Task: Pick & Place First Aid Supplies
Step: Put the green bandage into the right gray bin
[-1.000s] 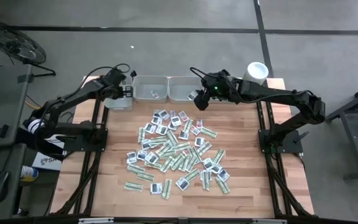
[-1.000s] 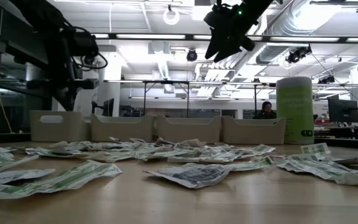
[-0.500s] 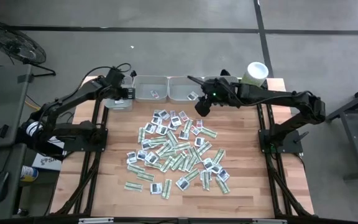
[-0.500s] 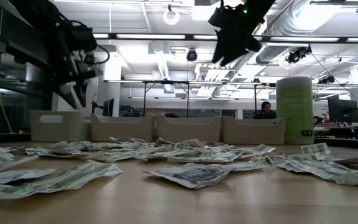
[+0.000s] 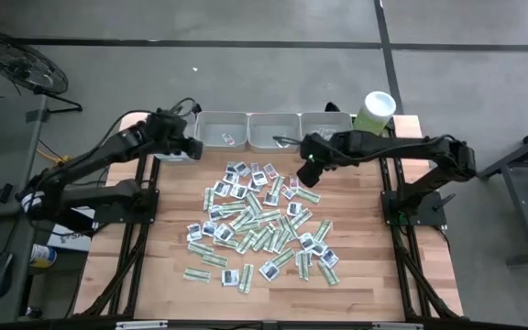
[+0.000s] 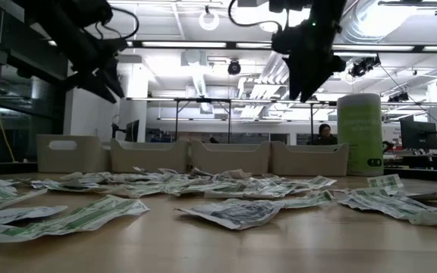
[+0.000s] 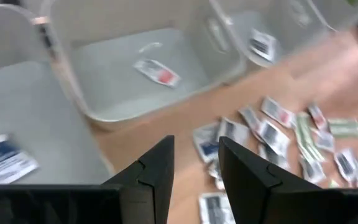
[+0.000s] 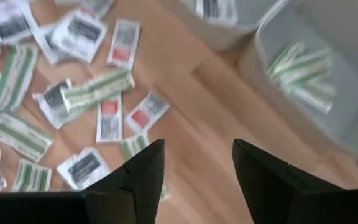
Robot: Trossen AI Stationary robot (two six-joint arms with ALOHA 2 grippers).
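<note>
- Grey trays [image 5: 222,131] line the table's far edge; their floors are hidden from the low camera.
- One tray holds green-white strips [image 8: 302,73], another a red-marked sachet [image 7: 158,72].
- First aid supplies [image 5: 259,220] lie scattered mid-table, long axes every which way.
- Left gripper [image 7: 194,163] spread, empty, by the trays.
- Right gripper [image 8: 197,163] spread, empty, above the pile's far edge.

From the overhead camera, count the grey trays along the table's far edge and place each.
4, in one row: tray one beneath the left gripper, tray two, tray three, tray four beside the green tub.
</note>
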